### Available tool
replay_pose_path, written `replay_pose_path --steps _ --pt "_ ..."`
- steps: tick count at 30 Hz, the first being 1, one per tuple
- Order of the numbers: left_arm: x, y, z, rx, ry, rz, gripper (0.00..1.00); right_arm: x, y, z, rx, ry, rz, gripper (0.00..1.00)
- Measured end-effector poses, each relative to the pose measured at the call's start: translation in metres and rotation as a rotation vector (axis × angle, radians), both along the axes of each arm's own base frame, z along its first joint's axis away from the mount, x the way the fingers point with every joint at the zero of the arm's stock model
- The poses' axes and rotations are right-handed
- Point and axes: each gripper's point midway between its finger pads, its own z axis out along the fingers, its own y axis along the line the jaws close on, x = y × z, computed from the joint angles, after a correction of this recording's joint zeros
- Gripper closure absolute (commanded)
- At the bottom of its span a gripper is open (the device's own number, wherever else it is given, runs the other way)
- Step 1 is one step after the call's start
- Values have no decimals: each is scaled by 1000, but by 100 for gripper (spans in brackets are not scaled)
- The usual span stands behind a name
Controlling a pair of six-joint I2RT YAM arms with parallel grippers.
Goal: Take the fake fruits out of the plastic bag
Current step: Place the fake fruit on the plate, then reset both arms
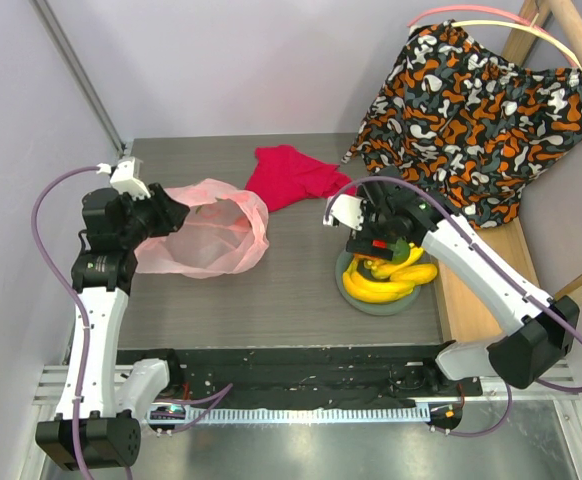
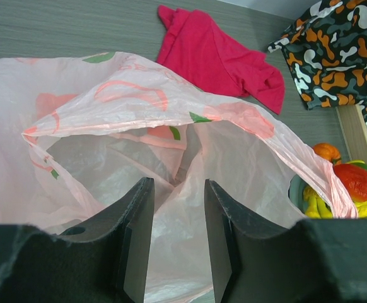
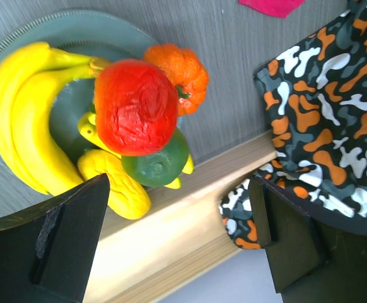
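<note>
The pale-pink plastic bag (image 1: pixel 211 235) lies at the left of the table with its mouth gaping; no fruit shows inside it in the left wrist view (image 2: pixel 108 101). My left gripper (image 1: pixel 179 212) is above the bag, its jaws a little apart with nothing in the gap (image 2: pixel 178 183). The fake fruits are piled on the grey-green plate (image 1: pixel 369 305): yellow bananas (image 3: pixel 26 120), a red fruit (image 3: pixel 136 107), an orange one (image 3: pixel 180 69) and a green one (image 3: pixel 158 164). My right gripper (image 1: pixel 376 238) hangs over the plate, wide open and empty (image 3: pixel 178 186).
A red cloth (image 1: pixel 291 175) lies at the back middle, beyond the bag. A patterned orange, black and white cloth (image 1: pixel 471 110) hangs at the back right over a wooden rail (image 1: pixel 471 290) that runs along the table's right edge, right beside the plate.
</note>
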Motion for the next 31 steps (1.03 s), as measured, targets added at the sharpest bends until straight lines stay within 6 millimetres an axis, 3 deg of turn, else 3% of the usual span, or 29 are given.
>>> replay_pose_path --steps 4,7,10,12,15,18,22,24,27,31 --pt "-1 -1 -3 -3 6 -7 58 -3 7 -4 62 31 -42 0" --pt "-1 -2 -4 -4 9 -12 52 -2 16 -11 109 60 -75 1" --pt "-2 -3 -4 -4 7 -22 34 1 26 -21 155 99 -116 0" --pt "-2 -4 -4 1 5 -32 0 3 31 -23 199 107 -163 0" --pt "-3 -4 -4 23 -1 -46 0 15 37 -8 285 64 -257 0" --pt "0 -1 8 65 -25 -55 0 44 38 29 408 -81 -404 0" --pt "7 3 55 147 -137 -68 0 82 36 93 610 -289 -591 0" --pt "9 4 80 181 -196 -76 0 93 32 112 689 -361 -659 0" --pt "9 3 105 218 -252 -94 0 99 28 122 748 -414 -724 0" --pt "5 2 107 241 -244 -118 0 93 20 108 752 -419 -772 0"
